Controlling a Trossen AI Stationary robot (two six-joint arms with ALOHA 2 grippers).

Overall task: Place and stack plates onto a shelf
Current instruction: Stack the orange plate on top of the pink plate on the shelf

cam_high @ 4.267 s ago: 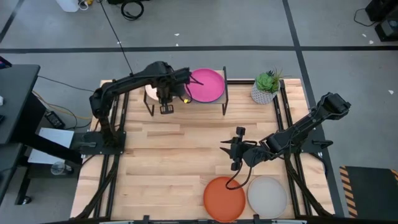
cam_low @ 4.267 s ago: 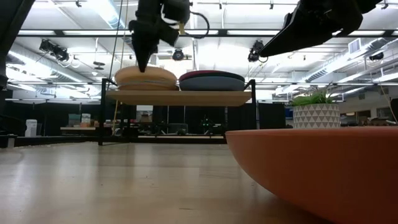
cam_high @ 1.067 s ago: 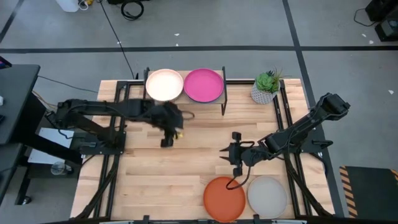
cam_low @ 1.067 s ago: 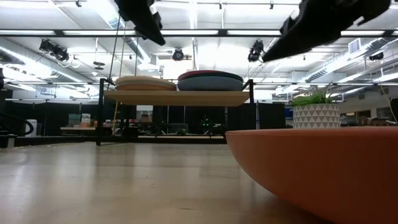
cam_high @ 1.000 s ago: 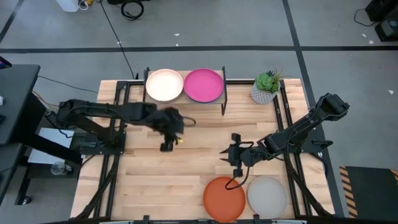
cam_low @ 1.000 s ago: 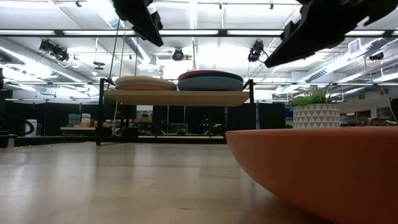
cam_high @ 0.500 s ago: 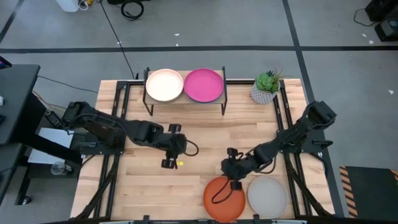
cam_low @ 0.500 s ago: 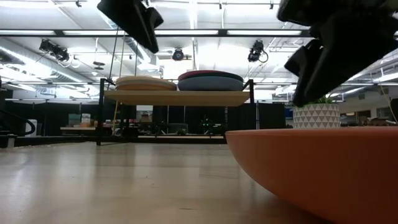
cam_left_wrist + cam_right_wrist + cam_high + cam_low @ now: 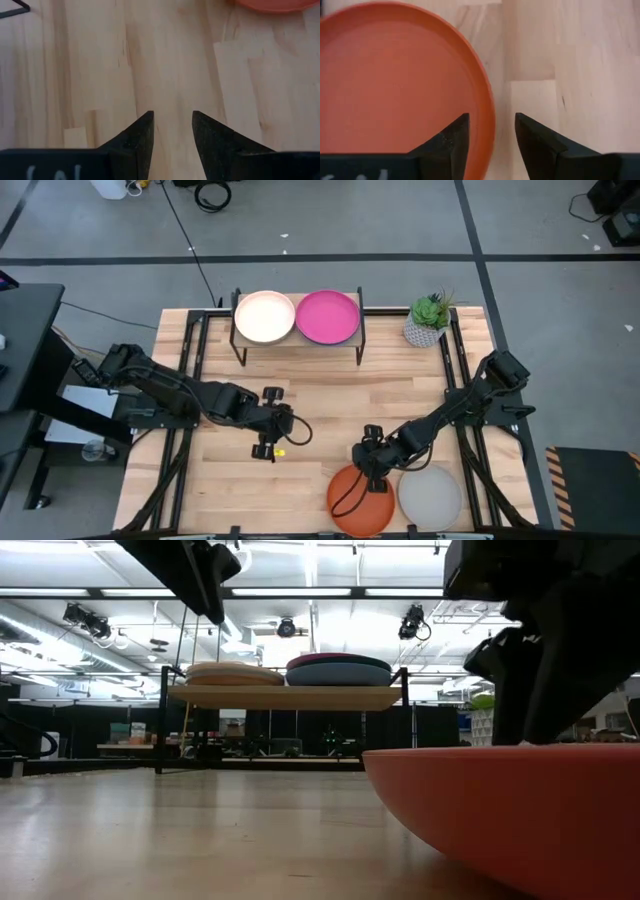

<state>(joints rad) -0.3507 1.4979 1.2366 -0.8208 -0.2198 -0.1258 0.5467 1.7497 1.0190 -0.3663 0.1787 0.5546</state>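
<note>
At the near edge of the worktop (image 9: 300, 410), your right tool (image 9: 491, 132) hangs over the orange plate (image 9: 360, 497), its fingers parted to a narrow gap that straddles the plate's rim; the rim lies between them but is not gripped yet. The grey plate (image 9: 430, 495) sits just to the right of the orange one, almost touching it. On the shelf (image 9: 298, 343) at the far side, a cream plate (image 9: 264, 316) tops the left stack and a pink plate (image 9: 329, 316) the right one.

You should expect the orange plate to be light, stiff and smooth. Its raised lip is the only place to take hold, so pinch across it and lift evenly, since a thin rim grip may let the plate swing or slip.

Your left tool (image 9: 172, 130) waits over bare wood left of centre, fingers narrowly parted and holding nothing.

You work on pale, jointed planks, flat and smooth. A potted plant (image 9: 428, 320) stands right of the shelf, so keep the carry clear of it. Beyond the shelf the room is dark, with ceiling lights (image 9: 290, 628) overhead.
</note>
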